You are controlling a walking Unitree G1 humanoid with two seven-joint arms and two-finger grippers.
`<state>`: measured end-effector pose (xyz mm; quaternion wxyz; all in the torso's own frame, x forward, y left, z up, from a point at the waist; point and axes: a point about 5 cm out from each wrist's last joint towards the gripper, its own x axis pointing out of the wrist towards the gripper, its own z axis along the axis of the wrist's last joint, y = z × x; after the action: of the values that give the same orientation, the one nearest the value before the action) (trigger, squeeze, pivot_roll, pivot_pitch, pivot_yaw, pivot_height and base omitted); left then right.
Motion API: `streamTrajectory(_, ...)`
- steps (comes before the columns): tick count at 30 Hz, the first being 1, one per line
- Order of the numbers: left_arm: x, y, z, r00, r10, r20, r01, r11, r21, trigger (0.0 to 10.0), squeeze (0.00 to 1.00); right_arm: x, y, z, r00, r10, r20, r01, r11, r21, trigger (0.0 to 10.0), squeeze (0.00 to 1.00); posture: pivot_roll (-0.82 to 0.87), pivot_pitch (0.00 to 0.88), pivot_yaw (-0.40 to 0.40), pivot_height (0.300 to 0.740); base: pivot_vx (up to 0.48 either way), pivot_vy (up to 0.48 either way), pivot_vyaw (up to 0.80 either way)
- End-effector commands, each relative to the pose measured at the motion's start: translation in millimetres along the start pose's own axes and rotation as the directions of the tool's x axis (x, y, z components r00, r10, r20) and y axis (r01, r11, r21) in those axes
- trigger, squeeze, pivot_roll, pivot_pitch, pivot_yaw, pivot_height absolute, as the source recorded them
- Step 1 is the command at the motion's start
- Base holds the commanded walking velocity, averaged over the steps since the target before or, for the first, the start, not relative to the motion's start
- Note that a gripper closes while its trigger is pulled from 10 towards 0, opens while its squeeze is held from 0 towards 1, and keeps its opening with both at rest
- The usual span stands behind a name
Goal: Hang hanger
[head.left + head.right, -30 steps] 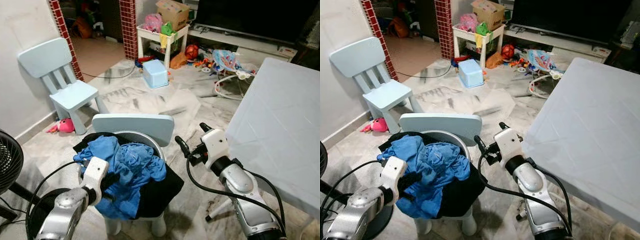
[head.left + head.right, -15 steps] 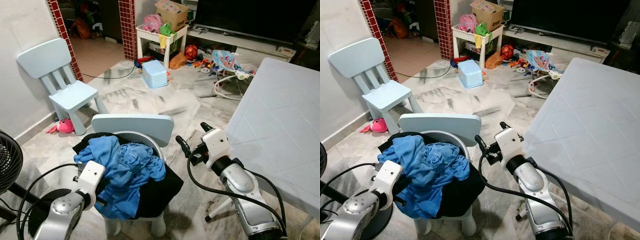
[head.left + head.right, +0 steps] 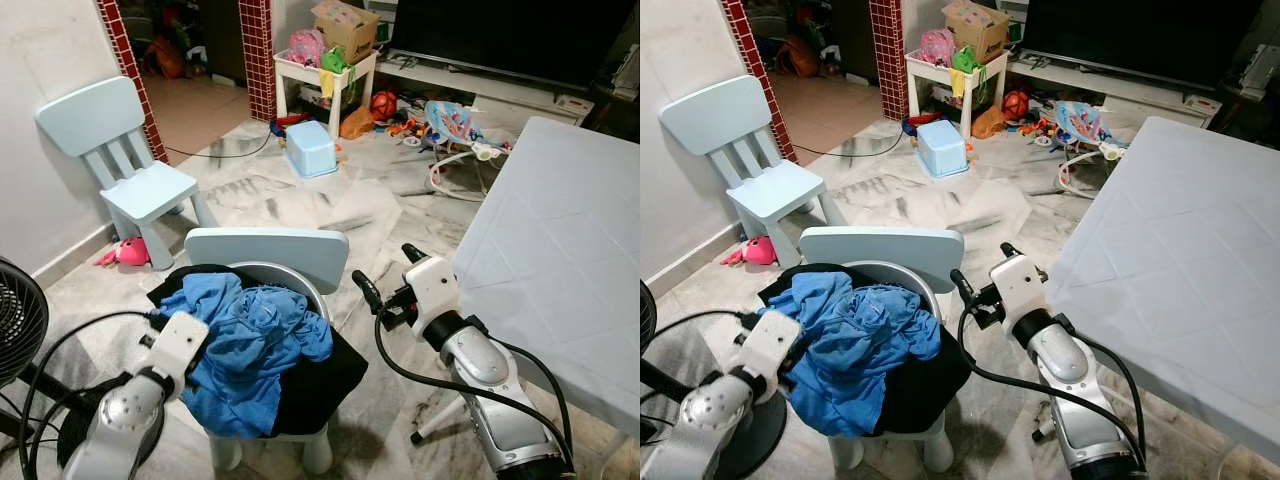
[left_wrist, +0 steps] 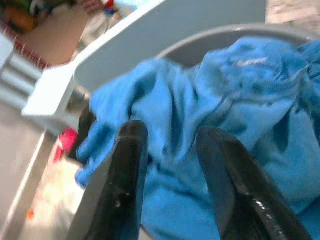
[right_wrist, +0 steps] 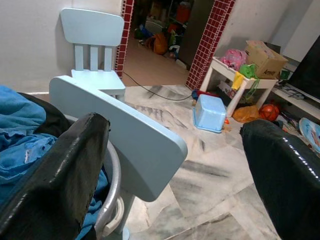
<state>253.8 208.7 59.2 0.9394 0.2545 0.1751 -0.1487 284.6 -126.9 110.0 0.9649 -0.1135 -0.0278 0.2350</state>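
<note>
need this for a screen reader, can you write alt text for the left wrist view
Two open black fingers of the left gripper point at a crumpled blue garment piled in a grey basin. Behind it stands a pale blue chair back, slightly blurred.

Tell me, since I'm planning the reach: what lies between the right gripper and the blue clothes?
In the left eye view, the chair's pale backrest corner and the basin's grey rim sit between the right gripper and the blue clothes.

Both head eyes look forward and down over the small pale-blue plastic chair (image 3: 265,255). Each wrist camera sights closely along its own gripper's fingers, the left toward the blue clothes, the right toward that same chair's backrest.
</note>
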Motion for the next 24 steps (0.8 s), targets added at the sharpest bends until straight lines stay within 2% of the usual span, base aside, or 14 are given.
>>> streamTrajectory(1,3.9,2.8,4.0,0.999,-0.044,0.007,0.043,0.998,0.051,10.0,1.0,2.6,-2.1,2.5,1.0,-0.01,0.008,0.01,1.0,-0.011,10.0,0.0,-0.06,0.014,-0.019,0.74,0.0,0.0,0.0)
streamTrajectory(2,8.2,5.7,5.8,0.996,-0.089,-0.007,0.089,0.993,0.076,10.0,1.0,3.2,-2.1,3.1,1.0,-0.009,0.01,0.009,1.0,-0.014,10.0,0.0,-0.07,0.015,-0.014,0.74,0.0,0.0,0.0)
streamTrajectory(5,10.5,7.7,6.2,0.995,-0.104,-0.012,0.104,0.992,0.077,10.0,1.0,2.8,-2.3,3.1,1.0,-0.01,0.01,0.01,1.0,-0.016,10.0,0.0,-0.07,0.015,-0.014,0.74,0.0,0.0,0.0)
streamTrajectory(7,11.9,7.0,6.2,0.991,-0.135,-0.02,0.136,0.987,0.087,10.0,1.0,2.2,-2.6,2.8,1.0,-0.012,0.009,0.012,1.0,-0.016,10.0,0.0,-0.07,0.017,-0.012,0.74,0.0,0.0,0.0)
streamTrajectory(8,15.0,5.1,7.0,0.98,-0.194,-0.031,0.196,0.976,0.091,10.0,1.0,1.1,-2.2,2.4,1.0,-0.013,0.008,0.013,1.0,-0.017,10.0,0.0,-0.07,0.016,-0.009,0.74,0.0,0.0,0.0)
streamTrajectory(9,15.0,5.1,7.0,0.98,-0.194,-0.031,0.196,0.976,0.091,10.0,1.0,1.1,-2.2,2.4,1.0,-0.013,0.008,0.013,1.0,-0.017,10.0,0.0,-0.07,0.016,-0.009,0.74,0.0,0.0,0.0)
streamTrajectory(14,17.8,4.2,10.4,0.97,-0.241,-0.034,0.243,0.967,0.076,10.0,1.0,0.5,-1.4,2.9,1.0,-0.012,0.01,0.012,1.0,-0.022,10.0,0.0,-0.07,0.016,-0.006,0.74,0.0,0.0,0.0)
streamTrajectory(17,17.7,1.1,9.5,0.946,-0.317,-0.061,0.32,0.946,0.049,10.0,1.0,1.0,-3.7,2.2,1.0,-0.018,0.007,0.018,1.0,-0.025,10.0,0.0,-0.07,0.015,-0.007,0.74,0.0,0.0,0.0)
streamTrajectory(24,18.6,2.1,5.8,0.933,-0.349,-0.091,0.356,0.932,0.068,10.0,1.0,2.6,-6.0,2.7,1.0,-0.022,0.006,0.022,0.999,-0.03,10.0,0.0,-0.07,0.015,-0.008,0.74,0.0,0.0,0.0)
